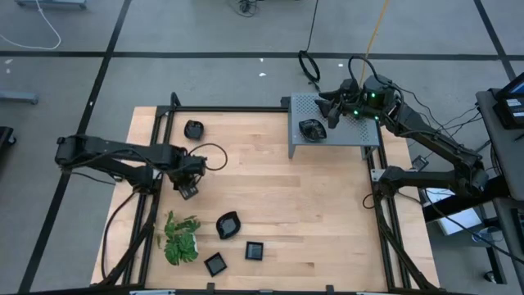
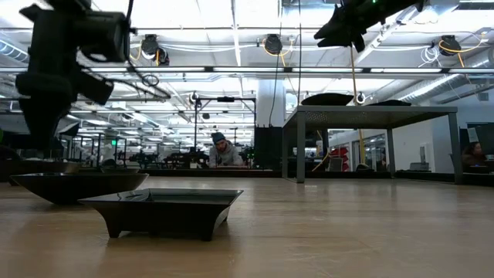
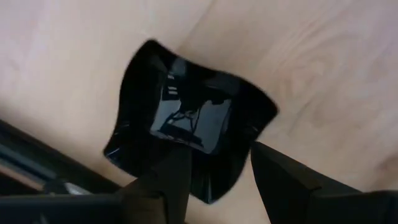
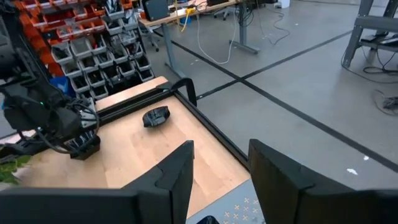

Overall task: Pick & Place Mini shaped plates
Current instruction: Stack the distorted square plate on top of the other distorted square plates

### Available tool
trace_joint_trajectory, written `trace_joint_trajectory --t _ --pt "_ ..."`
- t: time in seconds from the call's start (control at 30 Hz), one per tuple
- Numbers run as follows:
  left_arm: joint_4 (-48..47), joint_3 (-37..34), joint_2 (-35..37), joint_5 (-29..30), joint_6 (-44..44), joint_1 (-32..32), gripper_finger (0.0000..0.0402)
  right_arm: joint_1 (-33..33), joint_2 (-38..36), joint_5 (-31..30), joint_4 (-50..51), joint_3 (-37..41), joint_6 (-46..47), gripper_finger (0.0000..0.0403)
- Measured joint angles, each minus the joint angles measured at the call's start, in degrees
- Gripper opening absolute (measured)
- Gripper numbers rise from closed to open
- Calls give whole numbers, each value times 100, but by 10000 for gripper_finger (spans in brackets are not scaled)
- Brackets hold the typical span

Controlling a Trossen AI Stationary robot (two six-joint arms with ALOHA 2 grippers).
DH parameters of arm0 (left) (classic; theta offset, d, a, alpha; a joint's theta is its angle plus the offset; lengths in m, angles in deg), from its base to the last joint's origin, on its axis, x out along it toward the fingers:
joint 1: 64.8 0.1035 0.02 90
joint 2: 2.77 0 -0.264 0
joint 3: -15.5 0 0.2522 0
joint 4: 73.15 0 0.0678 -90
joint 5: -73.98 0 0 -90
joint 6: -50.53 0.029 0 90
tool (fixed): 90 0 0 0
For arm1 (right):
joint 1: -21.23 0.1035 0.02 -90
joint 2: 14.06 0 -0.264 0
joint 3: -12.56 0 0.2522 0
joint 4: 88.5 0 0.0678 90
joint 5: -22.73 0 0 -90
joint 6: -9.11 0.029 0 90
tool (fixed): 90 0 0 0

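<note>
The left tool (image 3: 214, 171) hangs open over a square plate (image 3: 189, 121) on the table (image 1: 278, 205), one finger over its rim; lower squarely, pinch the rim; the right tool (image 1: 332, 111) hovers open above a plate (image 1: 311, 129) on the grey stand (image 1: 360, 131).

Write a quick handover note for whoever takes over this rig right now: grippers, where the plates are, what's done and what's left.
Left gripper: open, low over a square plate at the table's left side, fingers straddling its edge, not yet gripping.
Right gripper: open and empty, above the grey perforated shelf.
Done: one plate lies on the shelf.
Left: one plate near the far-left corner, the larger plate and two small square plates near the green plant, plus the one under the left gripper.
</note>
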Motion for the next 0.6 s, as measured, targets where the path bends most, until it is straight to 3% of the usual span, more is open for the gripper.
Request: trace_joint_trajectory --t 0.2,0.6 --pt "647 -594 2 -484 170 0 172 -2 1 1 -13 0 -75 139" --pt "1666 -931 35 -518 309 -9 172 -2 1 -5 -24 0 -77 139"
